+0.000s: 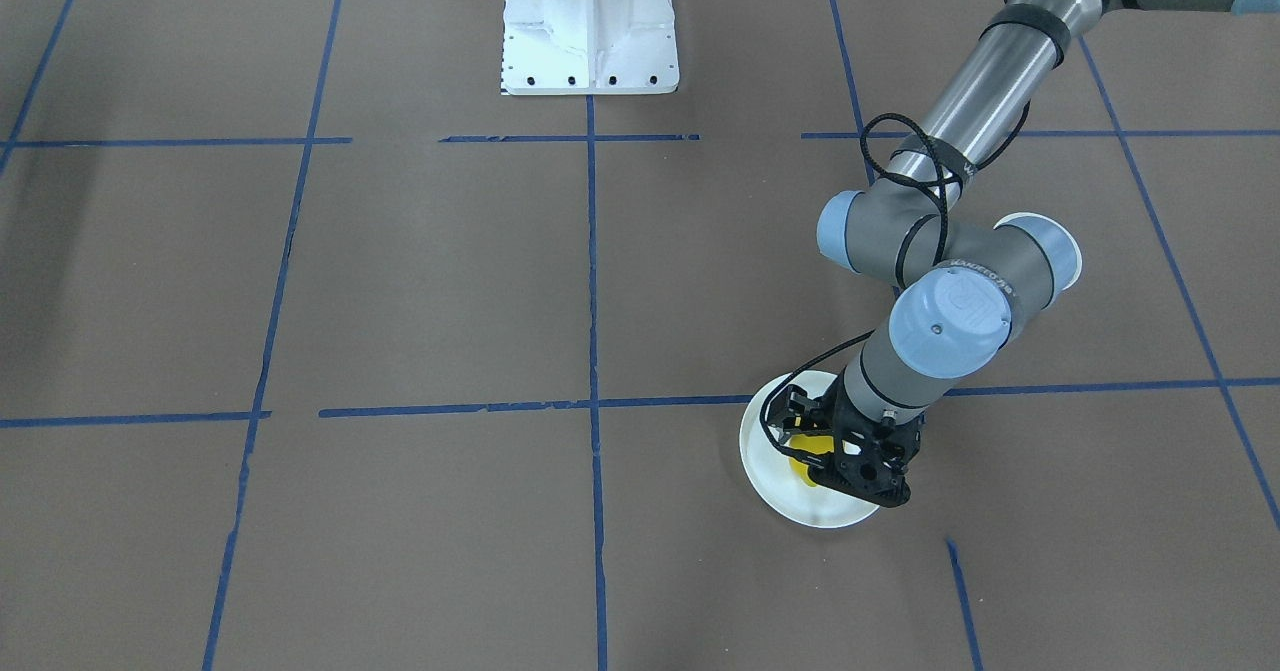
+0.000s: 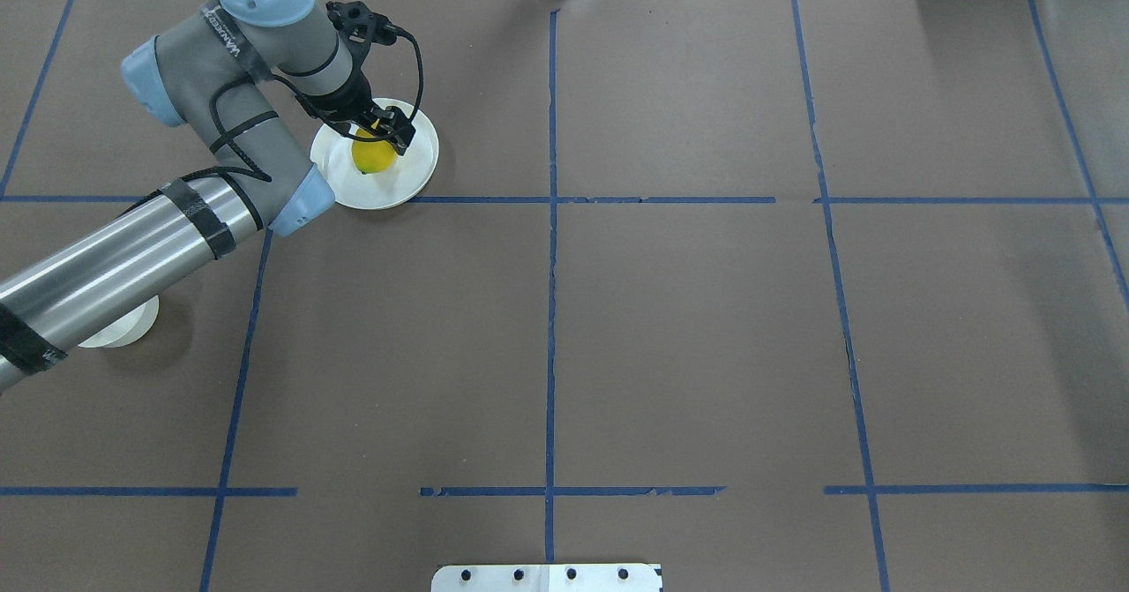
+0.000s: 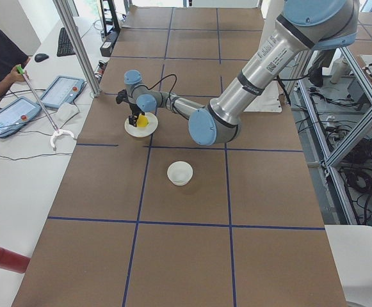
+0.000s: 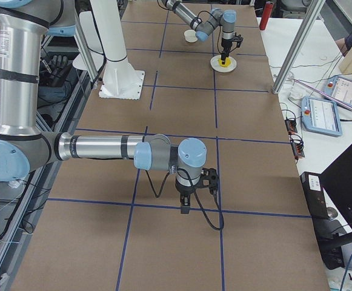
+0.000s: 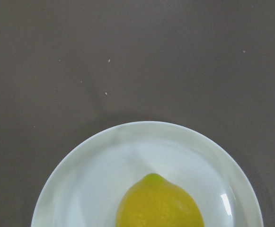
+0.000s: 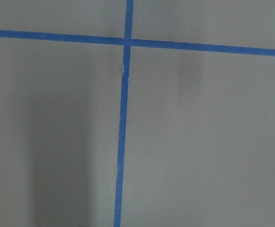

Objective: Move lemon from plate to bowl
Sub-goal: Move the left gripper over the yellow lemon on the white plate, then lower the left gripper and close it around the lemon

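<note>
Your left gripper (image 2: 384, 133) hangs over the lemon (image 2: 373, 158) on the plate (image 2: 422, 168), apparently aligning a grasp; it is parted, but you cannot tell whether the right gripper (image 4: 186, 209) is. The bowl (image 3: 180, 173) stands apart on the tabletop (image 2: 670, 327)

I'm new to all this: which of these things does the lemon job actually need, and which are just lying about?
Part of the job: lemon, plate, bowl, the left arm's jaws at the lemon.

Just lying about: red tube, tablet on the side bench, white base plate.
</note>
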`<state>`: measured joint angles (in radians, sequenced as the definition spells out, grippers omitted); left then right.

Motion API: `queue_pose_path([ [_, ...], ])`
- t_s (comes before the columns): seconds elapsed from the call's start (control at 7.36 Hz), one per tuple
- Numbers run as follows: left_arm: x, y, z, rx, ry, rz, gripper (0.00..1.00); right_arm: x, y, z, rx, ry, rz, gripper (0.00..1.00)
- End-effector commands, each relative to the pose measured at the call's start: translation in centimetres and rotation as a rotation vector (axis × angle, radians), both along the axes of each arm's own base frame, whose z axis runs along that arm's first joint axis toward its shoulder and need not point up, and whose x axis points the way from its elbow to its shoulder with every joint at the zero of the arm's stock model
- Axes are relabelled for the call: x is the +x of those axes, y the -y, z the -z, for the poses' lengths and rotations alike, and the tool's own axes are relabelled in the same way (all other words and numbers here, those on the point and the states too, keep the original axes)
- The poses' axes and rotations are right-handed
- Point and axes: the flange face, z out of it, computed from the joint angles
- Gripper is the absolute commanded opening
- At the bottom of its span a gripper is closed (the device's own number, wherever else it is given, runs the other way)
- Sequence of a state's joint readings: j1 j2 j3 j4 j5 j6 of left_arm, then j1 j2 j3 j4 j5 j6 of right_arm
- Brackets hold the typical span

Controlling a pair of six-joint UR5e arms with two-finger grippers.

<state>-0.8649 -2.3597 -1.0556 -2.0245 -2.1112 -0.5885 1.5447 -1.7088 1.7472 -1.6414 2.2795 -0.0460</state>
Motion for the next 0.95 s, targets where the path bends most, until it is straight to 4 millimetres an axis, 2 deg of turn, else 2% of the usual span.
queue_pose_path([
  [0.0, 1.0, -0.7, -0.2, 0.000, 0.001, -0.013, 0.92, 0.0, 0.0, 0.0, 0.000, 0.000, 0.000, 1.00],
  [0.14, 1.0, -0.6, -0.3, 0.014, -0.003, -0.010, 0.82, 0.0, 0.0, 0.0, 0.000, 0.000, 0.000, 1.00],
  [0.27, 0.9, -0.1, -0.3, 0.038, 0.018, 0.029, 0.56, 0.0, 0.0, 0.0, 0.000, 0.000, 0.000, 1.00],
  [0.41, 0.8, 0.2, 0.8, 0.041, 0.017, 0.041, 0.01, 0.0, 0.0, 0.0, 0.000, 0.000, 0.000, 1.00],
  [0.54, 0.4, 0.4, 1.0, 0.042, 0.016, 0.046, 0.00, 0.0, 0.0, 0.0, 0.000, 0.000, 0.000, 1.00],
  [0.68, -1.2, 0.5, 2.7, 0.061, -0.007, 0.059, 0.00, 0.0, 0.0, 0.0, 0.000, 0.000, 0.000, 1.00],
  [0.82, -3.8, -0.8, 4.5, 0.055, 0.000, 0.071, 0.00, 0.0, 0.0, 0.0, 0.000, 0.000, 0.000, 1.00],
])
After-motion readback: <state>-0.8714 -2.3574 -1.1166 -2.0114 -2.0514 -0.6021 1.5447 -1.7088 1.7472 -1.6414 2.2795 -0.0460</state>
